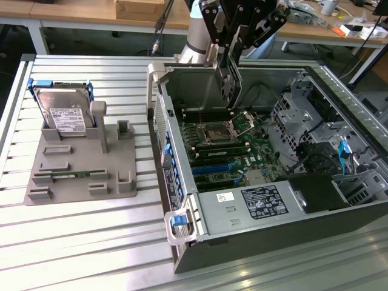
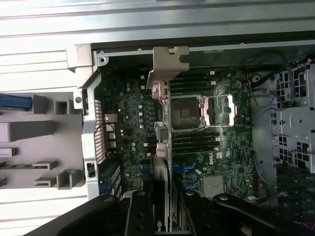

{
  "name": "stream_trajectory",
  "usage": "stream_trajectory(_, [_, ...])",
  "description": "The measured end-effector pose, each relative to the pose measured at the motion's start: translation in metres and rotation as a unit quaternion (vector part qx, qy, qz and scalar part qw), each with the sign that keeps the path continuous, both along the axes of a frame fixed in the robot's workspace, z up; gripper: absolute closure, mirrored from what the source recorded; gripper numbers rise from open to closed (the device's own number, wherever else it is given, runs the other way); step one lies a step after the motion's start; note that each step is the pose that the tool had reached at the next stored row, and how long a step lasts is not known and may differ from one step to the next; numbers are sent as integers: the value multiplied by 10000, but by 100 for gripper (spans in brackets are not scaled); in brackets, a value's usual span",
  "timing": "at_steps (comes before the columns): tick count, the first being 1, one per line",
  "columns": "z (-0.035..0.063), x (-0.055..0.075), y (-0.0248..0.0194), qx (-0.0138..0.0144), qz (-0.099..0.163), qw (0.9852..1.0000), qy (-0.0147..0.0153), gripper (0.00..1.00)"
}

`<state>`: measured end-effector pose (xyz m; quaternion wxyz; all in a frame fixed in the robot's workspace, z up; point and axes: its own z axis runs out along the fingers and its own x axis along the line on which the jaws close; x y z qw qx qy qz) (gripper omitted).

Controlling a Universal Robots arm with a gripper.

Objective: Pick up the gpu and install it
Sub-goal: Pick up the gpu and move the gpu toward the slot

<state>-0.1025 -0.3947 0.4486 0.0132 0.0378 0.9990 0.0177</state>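
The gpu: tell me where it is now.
At the exterior view's upper middle, the gpu, a flat fan card with silver bracket, hangs edge-down in the black pincer over the open grey computer case, above the silver processor socket.

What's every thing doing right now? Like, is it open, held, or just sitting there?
gpu, held on edge by the gripper over the open case, not in a slot.
gripper, shut on the gpu.
computer case, lying on its side, open.
hard drive, standing in the gray holder.
memory stick, standing on its long edge in the gray holder.
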Motion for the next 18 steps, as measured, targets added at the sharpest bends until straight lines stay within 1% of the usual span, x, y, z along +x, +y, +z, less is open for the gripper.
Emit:
stream_trajectory(2, [0, 48, 0, -1, 0, 10000, 0, 73])
stream_trajectory(6, [0, 94, 0, -1, 0, 10000, 0, 73])
stream_trajectory(18, [0, 388, 0, -6, 0, 10000, 0, 73])
